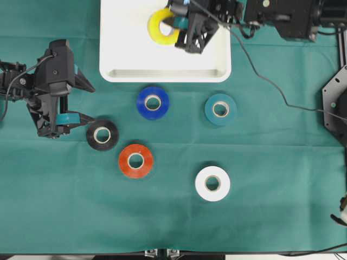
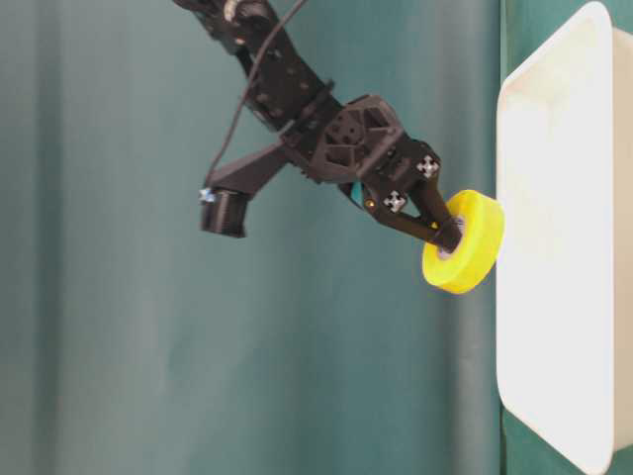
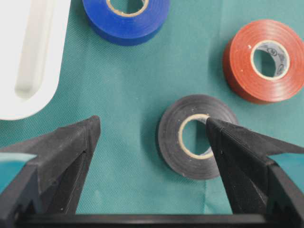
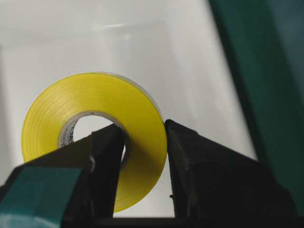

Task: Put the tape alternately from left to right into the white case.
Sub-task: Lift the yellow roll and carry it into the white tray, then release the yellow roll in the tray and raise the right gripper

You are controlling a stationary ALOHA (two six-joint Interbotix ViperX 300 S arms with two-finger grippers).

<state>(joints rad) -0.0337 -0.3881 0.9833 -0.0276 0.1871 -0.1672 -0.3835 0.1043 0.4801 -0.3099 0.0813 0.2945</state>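
Yellow tape [image 1: 161,27] clamped in my right jaws above the white case [image 1: 122,54], awaiting release; left jaws apart beside black tape [image 1: 102,135].

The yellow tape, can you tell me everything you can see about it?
The yellow tape is a glossy ring with a pale core around its round hole. The right gripper is shut on it: one finger goes through the hole, the other presses its outside, pinching the ring's wall. In the table-level view it hangs tilted over the white case, and I cannot tell whether it touches the case. Nothing else touches it, and the case has no other roll inside.
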